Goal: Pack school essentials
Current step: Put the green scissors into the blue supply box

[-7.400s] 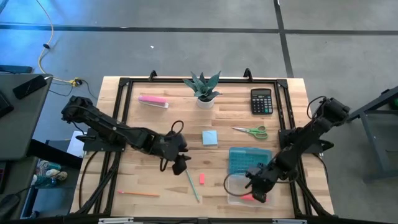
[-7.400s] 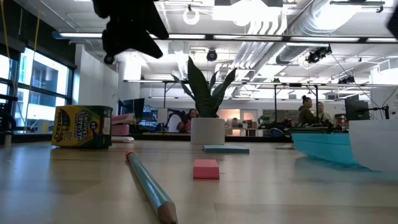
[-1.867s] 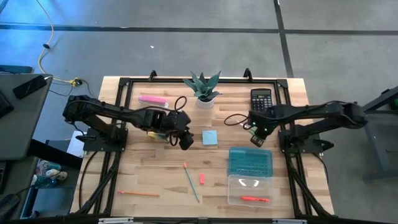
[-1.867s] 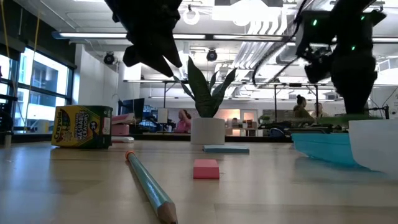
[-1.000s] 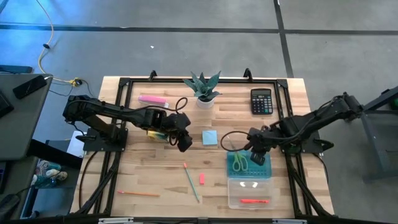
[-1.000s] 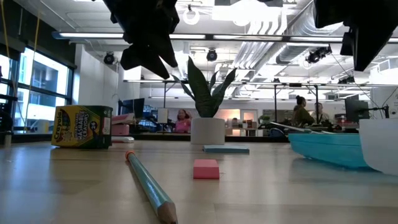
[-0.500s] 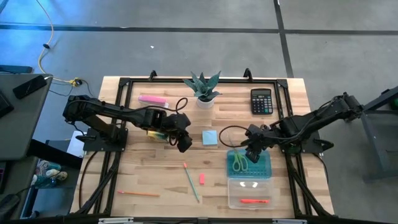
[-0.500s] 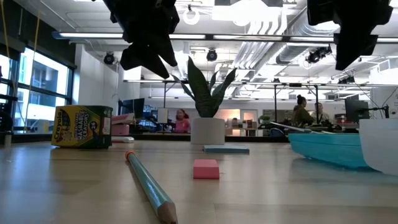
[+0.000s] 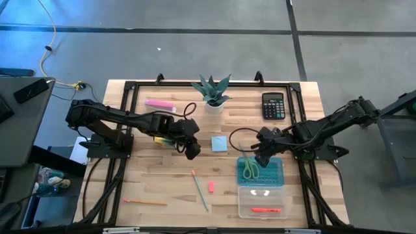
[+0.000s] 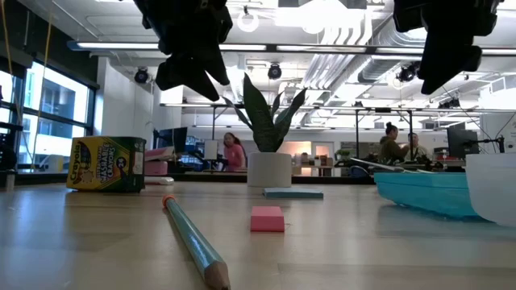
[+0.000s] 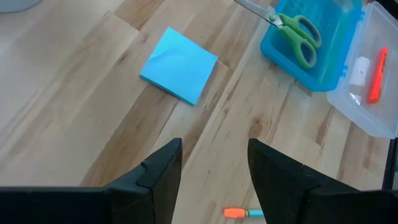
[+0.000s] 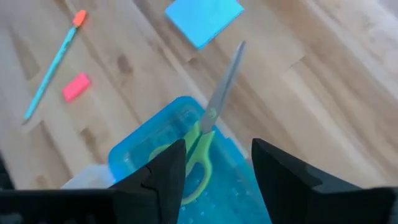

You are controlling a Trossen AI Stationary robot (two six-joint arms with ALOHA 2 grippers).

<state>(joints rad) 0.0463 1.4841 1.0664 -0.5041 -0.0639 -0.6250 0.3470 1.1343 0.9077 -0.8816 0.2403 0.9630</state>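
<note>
The green-handled scissors [image 9: 250,168] lie in the blue half of the open box [image 9: 272,170]. Their handles rest inside it [image 12: 200,152] and their blades [image 12: 225,73] stick out over its rim toward the light blue notepad [image 9: 219,143]. An orange-red pen [image 9: 263,210] lies in the clear half [image 9: 244,201]. My right gripper [image 9: 262,156] hovers open above the scissors, touching nothing. My left gripper [image 9: 189,147] hangs open left of the notepad [image 11: 179,65]. The greenish pencil [image 9: 199,190], red piece [image 9: 210,187] and orange pencil [image 9: 144,202] lie flat on the table.
A potted plant [image 9: 212,91], a pink bar [image 9: 160,104] and a black calculator [image 9: 273,105] stand along the far edge. A yellow crayon box [image 10: 107,163] sits under the left arm. Bare wood lies between the notepad and the pencil.
My right gripper has risen and moved toward the far edge, to over the blue half of the box, staying open. The scissors have stayed where they lie in the box.
</note>
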